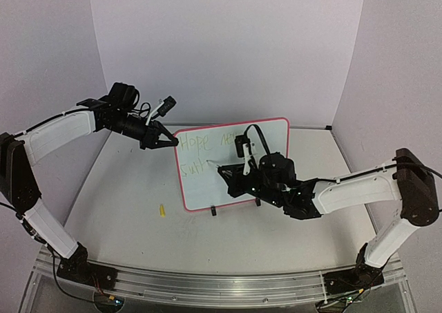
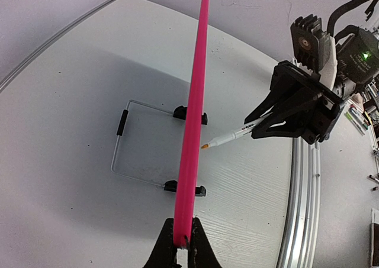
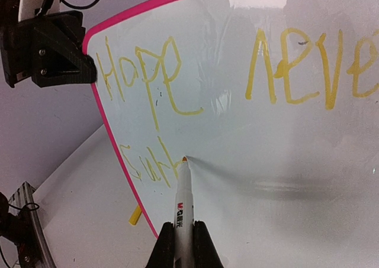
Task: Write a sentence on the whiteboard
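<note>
- One whiteboard (image 1: 207,182) stands upright near the middle of the tabletop (image 1: 124,188), angled, on two black clip feet (image 1: 213,211) with a wire stand (image 2: 121,144) behind it.
- Two arms are in play. The left fingers (image 1: 171,141) pinch the pink frame at the board's 10 o'clock corner. The right fingers (image 1: 228,173), coming in from 4 o'clock, are pressed around one marker (image 3: 183,203).
- The sentence (image 3: 160,78) runs in two yellow lines. The marker tip touches the board at the end of the lower line.
- One small yellow cap (image 1: 162,210) lies on the tabletop at the board's 8 o'clock, apart from the frame.
- In the top view the right arm covers the end of the upper line. In the right wrist view the upper line reads "Hope neve" and is cut off at the picture's edge.
- The lower line begins "Su"; its later strokes are hard to read.
- In the left wrist view the board shows edge-on, as a thin pink strip.
- White board surface runs from the marker tip toward 3 o'clock; the board's top edge sits well in front of the back wall.
</note>
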`<state>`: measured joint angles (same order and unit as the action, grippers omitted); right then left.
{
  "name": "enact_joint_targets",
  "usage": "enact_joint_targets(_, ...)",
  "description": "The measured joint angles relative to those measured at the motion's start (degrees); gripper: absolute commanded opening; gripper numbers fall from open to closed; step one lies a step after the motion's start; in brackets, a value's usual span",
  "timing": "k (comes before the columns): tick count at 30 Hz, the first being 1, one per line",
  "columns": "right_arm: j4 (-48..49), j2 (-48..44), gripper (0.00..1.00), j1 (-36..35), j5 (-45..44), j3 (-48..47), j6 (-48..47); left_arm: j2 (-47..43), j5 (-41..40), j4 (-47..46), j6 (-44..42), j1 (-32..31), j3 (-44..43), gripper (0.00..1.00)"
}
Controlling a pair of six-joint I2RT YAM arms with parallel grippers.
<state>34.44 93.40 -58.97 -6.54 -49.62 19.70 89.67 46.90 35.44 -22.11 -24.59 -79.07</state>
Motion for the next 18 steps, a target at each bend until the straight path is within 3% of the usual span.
enact_joint_targets(7,0.2,-5.05,0.0,0.45,2.77,3.15,-1.68,0.0,0.01,0.0,0.0,-0.01,0.0,0.0)
enact_joint_targets(18,0.13,-2.29,0.0,0.51,4.27,3.25,-1.7,0.0,-0.01,0.0,0.0,-0.01,0.0,0.0)
